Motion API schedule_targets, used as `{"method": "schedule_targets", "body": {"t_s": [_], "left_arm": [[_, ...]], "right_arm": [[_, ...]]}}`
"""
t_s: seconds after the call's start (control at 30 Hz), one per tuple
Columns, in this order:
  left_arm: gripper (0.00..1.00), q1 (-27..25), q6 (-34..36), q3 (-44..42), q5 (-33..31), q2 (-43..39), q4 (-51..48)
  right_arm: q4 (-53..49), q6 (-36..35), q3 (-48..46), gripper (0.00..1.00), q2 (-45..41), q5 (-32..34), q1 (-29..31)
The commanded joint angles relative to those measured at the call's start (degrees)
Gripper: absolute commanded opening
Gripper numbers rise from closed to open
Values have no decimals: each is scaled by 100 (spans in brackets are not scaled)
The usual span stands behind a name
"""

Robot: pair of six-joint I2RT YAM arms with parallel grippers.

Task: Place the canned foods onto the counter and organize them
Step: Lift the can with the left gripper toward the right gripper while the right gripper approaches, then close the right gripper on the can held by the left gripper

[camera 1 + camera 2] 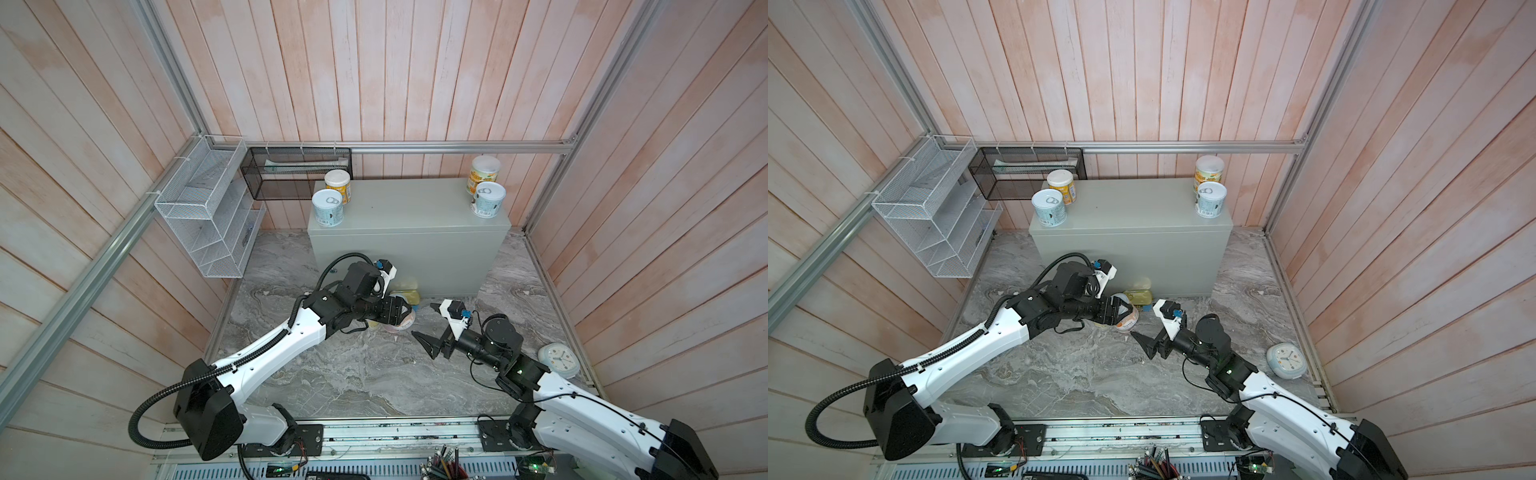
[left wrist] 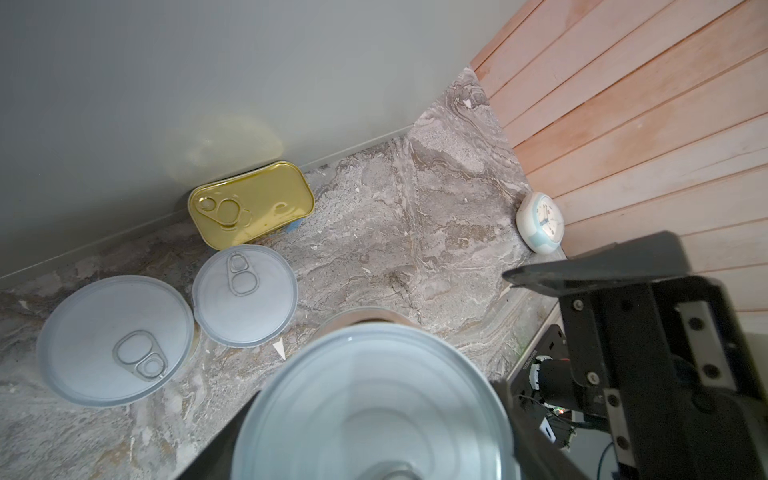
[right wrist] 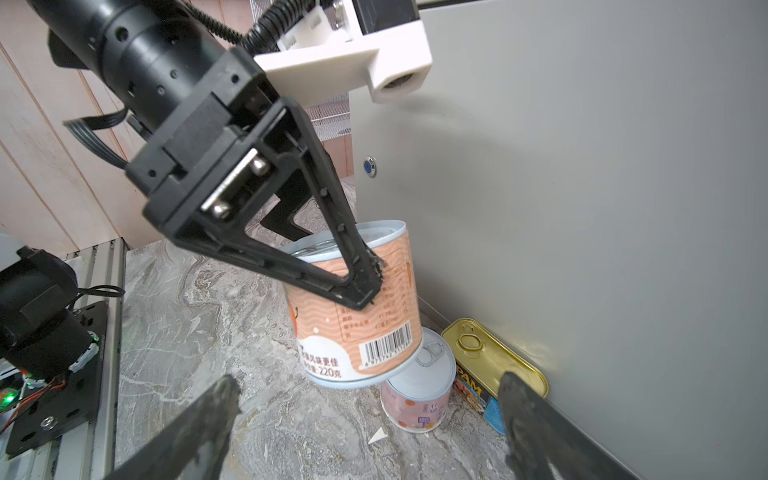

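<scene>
My left gripper [image 1: 405, 313] is shut on an orange-labelled can [image 3: 353, 303], held tilted well above the marble floor; its silver top [image 2: 374, 403] shows at the bottom middle of the left wrist view. Beside it on the floor stand a small pink can [image 3: 419, 386], another round can [image 2: 114, 340] and a gold-topped rectangular tin [image 2: 249, 203] against the counter's front. On the grey counter [image 1: 407, 216] stand two cans at the left end [image 1: 328, 208] and two at the right end [image 1: 488, 199]. My right gripper [image 1: 423, 319] hangs open just right of the held can, nothing between its fingers.
A round pale clock [image 1: 559, 359] lies on the floor by the right wall. A white wire basket [image 1: 208, 216] and a black mesh basket [image 1: 295, 170] hang at the back left. A cup of pencils [image 1: 446, 461] stands at the front edge.
</scene>
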Motion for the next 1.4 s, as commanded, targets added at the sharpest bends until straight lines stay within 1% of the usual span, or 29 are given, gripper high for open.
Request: {"method": "schedule_targets", "body": {"t_s": [0.0,0.2,0.53,0.8,1.23,1.37], "left_arm": [[60,23,119,362,428,-14,292],[59,27,6,205,863,-38,587],[58,20,-312,-229,1186,-111,1207],[58,27,-263,-306,1205,-155,1253],[58,27,-207,-416,1196,-179,1277],[58,27,-212,-461,1188,-192,1314]], "right_arm": [[226,-107,246,97,88,69,84],[397,-253,418,97,475,174,130],[746,-244,588,96,970,262,166],[828,-235,718,92,1234,270,176],[985,-136,859,89,1456,336,176],[988,-112,856,85,1495,402,176]]}}
